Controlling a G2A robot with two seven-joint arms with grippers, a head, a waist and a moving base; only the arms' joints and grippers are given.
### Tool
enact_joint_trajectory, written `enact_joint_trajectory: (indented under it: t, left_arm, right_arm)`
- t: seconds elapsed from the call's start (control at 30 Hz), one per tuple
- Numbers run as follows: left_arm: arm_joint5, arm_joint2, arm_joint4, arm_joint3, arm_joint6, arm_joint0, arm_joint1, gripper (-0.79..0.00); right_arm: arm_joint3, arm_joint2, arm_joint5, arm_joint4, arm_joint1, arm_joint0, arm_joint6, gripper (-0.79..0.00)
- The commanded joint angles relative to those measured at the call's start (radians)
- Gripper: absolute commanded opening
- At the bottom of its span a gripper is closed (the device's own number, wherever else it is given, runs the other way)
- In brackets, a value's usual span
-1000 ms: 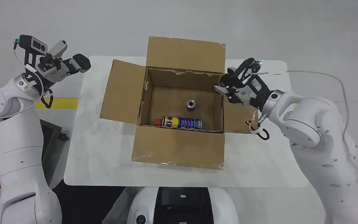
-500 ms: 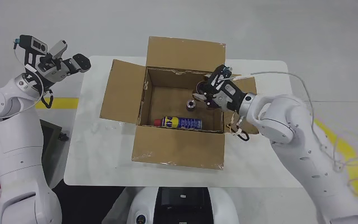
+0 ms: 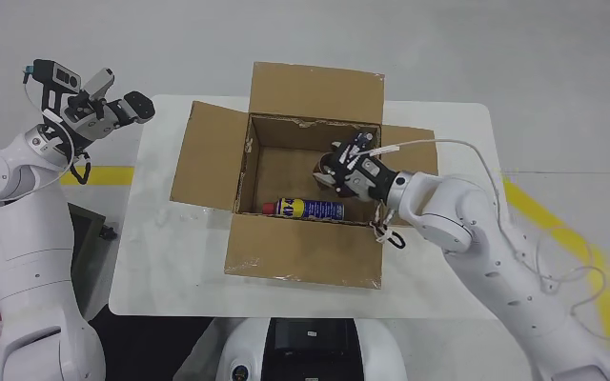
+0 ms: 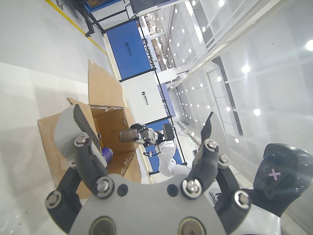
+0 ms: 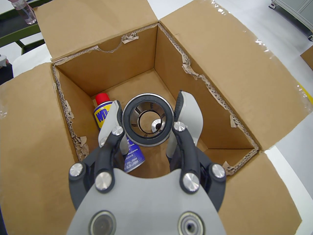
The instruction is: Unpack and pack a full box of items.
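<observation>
An open cardboard box stands mid-table with its flaps spread. My right gripper is above its opening, shut on a hollow metal cylinder. In the right wrist view the fingers clamp the cylinder on both sides, its bore facing the camera. A blue and yellow spray can with a red cap lies on the box floor. My left gripper hangs open and holds nothing, beyond the table's far left corner. The left wrist view shows the cylinder near the box rim.
The white table has bare surface left and front of the box. The box walls are tall with torn tape edges. The right flap spreads out to the right of the box.
My right gripper moved from the box's right rim to above the box, already holding the metal cylinder. The left arm and spray can have not moved.
</observation>
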Motion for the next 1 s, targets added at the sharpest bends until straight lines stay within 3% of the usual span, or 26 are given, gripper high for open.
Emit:
enact_joint_trajectory:
  t: [0.0,0.27,0.97]
  left_arm:
    - [0.0,0.0,0.0,0.0,0.0,0.0,0.0,0.0]
    - [0.0,0.0,0.0,0.0,0.0,0.0,0.0,0.0]
    - [0.0,0.0,0.0,0.0,0.0,0.0,0.0,0.0]
  right_arm:
    - [0.012,-0.012,0.005,-0.004,-0.004,-0.003,-0.007,-0.785]
    - [0.051,-0.08,0.026,-0.025,-0.029,0.021,-0.018,-0.785]
    - [0.309,-0.301,0.062,-0.042,-0.163,0.263,-0.045,-0.785]
